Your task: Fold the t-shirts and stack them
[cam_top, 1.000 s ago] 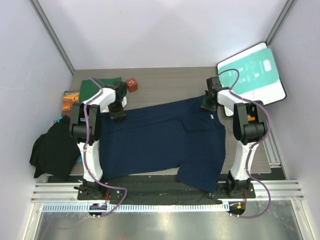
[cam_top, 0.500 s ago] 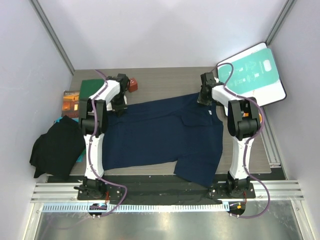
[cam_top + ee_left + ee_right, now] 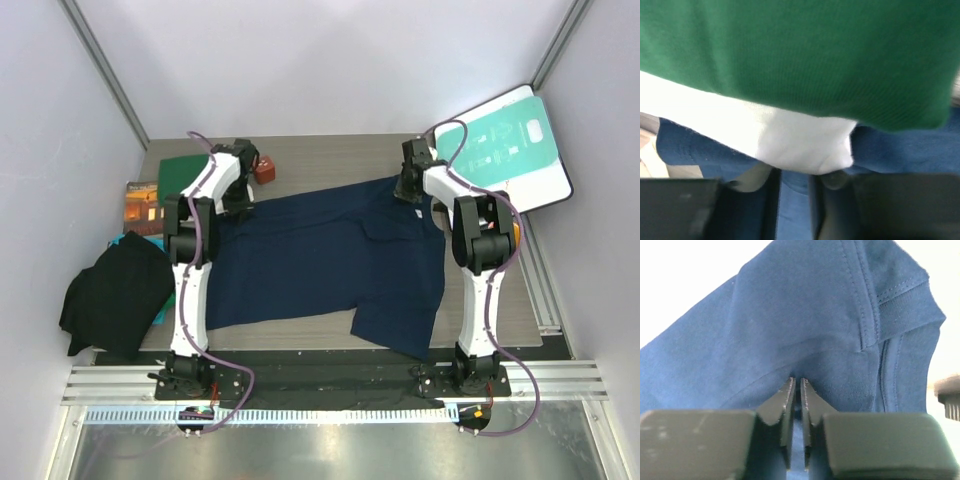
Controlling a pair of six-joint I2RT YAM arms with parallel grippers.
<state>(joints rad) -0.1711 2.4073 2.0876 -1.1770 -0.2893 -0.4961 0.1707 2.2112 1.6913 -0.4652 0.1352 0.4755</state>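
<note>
Across middle of bench: navy t-shirt point(image 3: 320, 265) flat, long axis L-R, collar end to R, hem end to L. Near-R part spills past near edge.

Left jaws on far hem corner, right jaws on far shoulder by collar. One arm per end, each nearest its own corner.

Left jaws part-open, navy cloth lying in the gap, doesn't look clamped. Right jaws nearly closed, thin slit w/ navy cloth at tips; gripped or let go, can't tell.

Green t-shirt point(image 3: 800, 50) w/ cream t-shirt point(image 3: 790, 145) showing under it sits just beyond left jaws, right against navy hem.

Clutter:
- teal-and-white board point(image 3: 510, 145) near right jaws
- red block point(image 3: 264, 168) and book point(image 3: 142, 198) near left jaws

Prob next: let go of far edge, both arms back toward near edge, shirt staying put. The path back over the shirt looks free. Little room beyond or sideways on the L.
</note>
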